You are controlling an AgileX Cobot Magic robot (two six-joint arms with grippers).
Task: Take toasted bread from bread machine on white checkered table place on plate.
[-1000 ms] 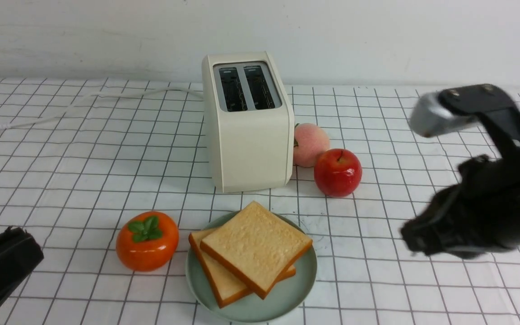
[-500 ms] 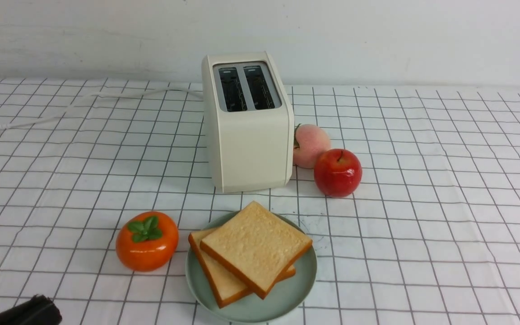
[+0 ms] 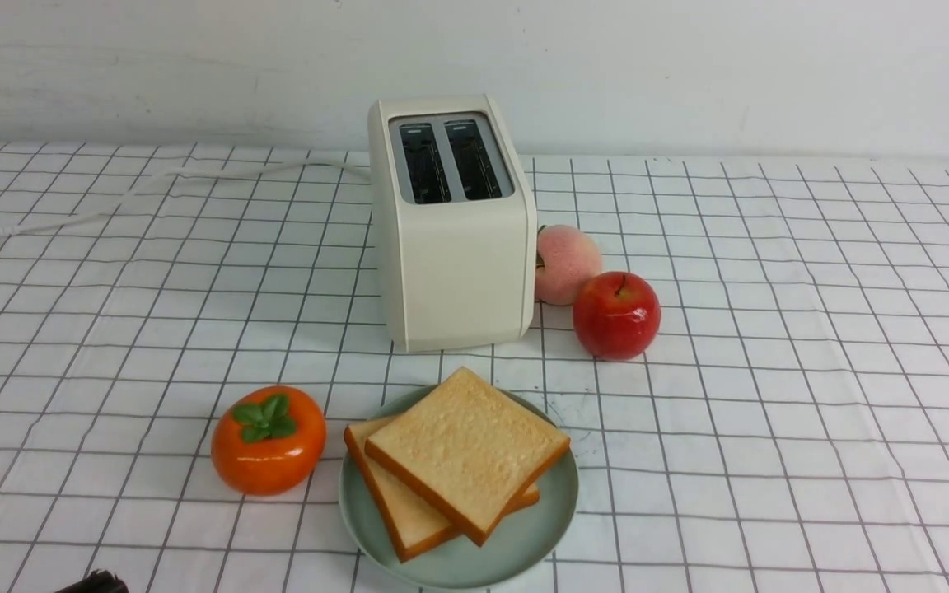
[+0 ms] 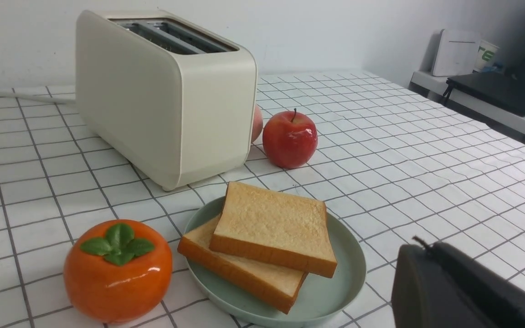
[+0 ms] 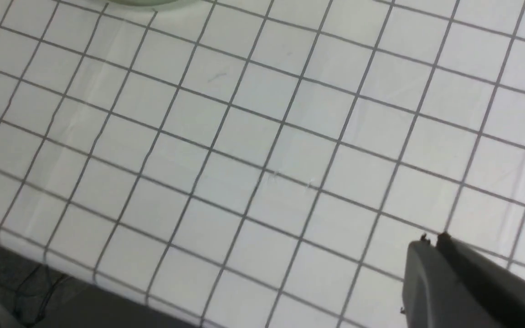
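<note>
toasted bread (image 3: pixel 462 457), two thick square slices with pale golden-tan faces and orange-brown crust edges, is found stacked on the round pale mint-green shallow plate (image 3: pixel 524 539). the upper slice is rotated against the lower one, so a corner and one crust edge of the lower slice are exposed on the robot's left. both slices are seen again in the left wrist view (image 4: pixel 267 232), lying flat within the plate rim (image 4: pixel 347 269).

the boxy cream-white bread machine (image 3: pixel 451 231) with a grey metal top is placed just behind the plate, upright; both dark slots are seen without bread. a white cord (image 3: pixel 153 185) is run from it toward the left across the white checkered table (image 3: pixel 812 371).

a glossy orange persimmon with a green leafy cap (image 3: pixel 268 441) is noted just beside the plate on the left. a shiny red apple (image 3: pixel 616 315) is set to the right of the bread machine, with a pale pink peach (image 3: pixel 567 263) touching it, behind it and against the machine's side.

the left gripper (image 4: pixel 419 246) is seen only as a dark tip in its wrist view, near the plate; its jaws are closed, with nothing held. the right gripper (image 5: pixel 432 240) is seen over bare cloth near the table edge, jaws pressed together and empty.
</note>
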